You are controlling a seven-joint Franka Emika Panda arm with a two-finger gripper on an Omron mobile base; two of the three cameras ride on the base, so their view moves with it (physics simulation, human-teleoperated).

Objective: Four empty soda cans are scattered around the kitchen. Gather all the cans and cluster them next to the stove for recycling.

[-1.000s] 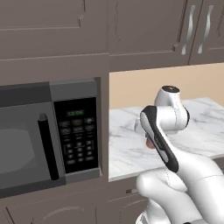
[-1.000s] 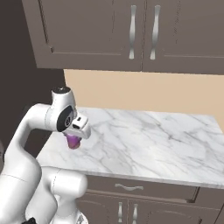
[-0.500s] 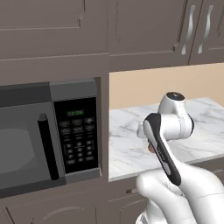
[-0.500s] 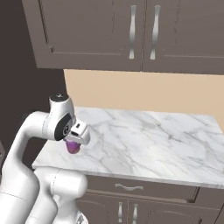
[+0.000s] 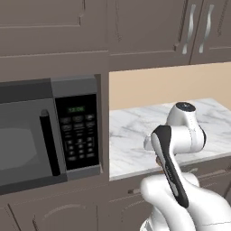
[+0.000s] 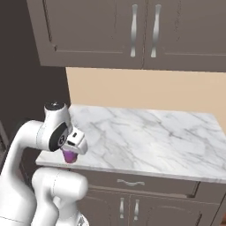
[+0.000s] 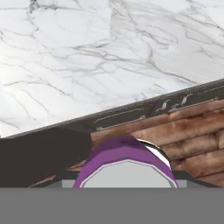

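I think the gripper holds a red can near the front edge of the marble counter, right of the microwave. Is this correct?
Not quite: the can is purple, not red, as the right base view and hand view show. The gripper does hold it near the marble counter's front edge, right of the microwave.

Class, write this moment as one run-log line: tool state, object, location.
tool: shut on purple can | location: at marble counter's front edge | stove: unseen

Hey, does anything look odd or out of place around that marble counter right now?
Just one thing: a purple soda can hangs in the gripper at the marble counter's front left corner, past the edge rather than resting on it. The hand view shows the can's silver top over wood floor. Nothing looks spilled or damaged.
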